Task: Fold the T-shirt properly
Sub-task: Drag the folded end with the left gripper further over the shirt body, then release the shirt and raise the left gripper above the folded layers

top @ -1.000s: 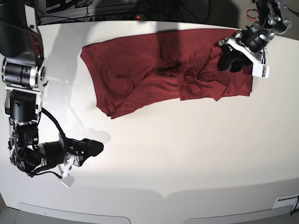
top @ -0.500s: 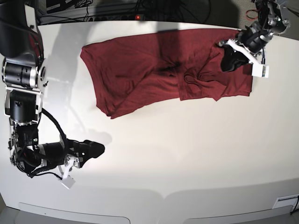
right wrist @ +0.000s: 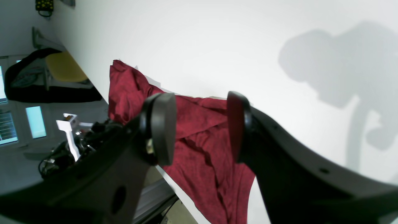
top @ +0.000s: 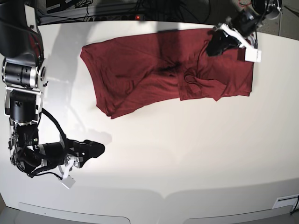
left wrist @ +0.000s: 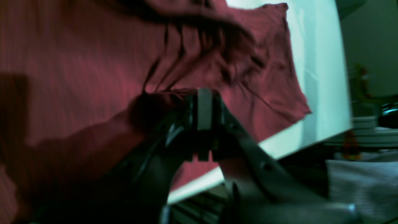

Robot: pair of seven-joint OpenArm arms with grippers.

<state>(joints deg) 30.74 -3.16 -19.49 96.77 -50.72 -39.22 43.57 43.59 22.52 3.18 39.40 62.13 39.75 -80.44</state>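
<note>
no readable text, labels or signs

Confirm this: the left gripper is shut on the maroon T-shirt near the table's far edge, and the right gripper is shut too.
Not quite. The right gripper is open with nothing between its pads, as the right wrist view shows. The left gripper is indeed shut on the T-shirt.

Open right tool (right wrist: 199, 129) frames the T-shirt (right wrist: 199, 149).
</note>
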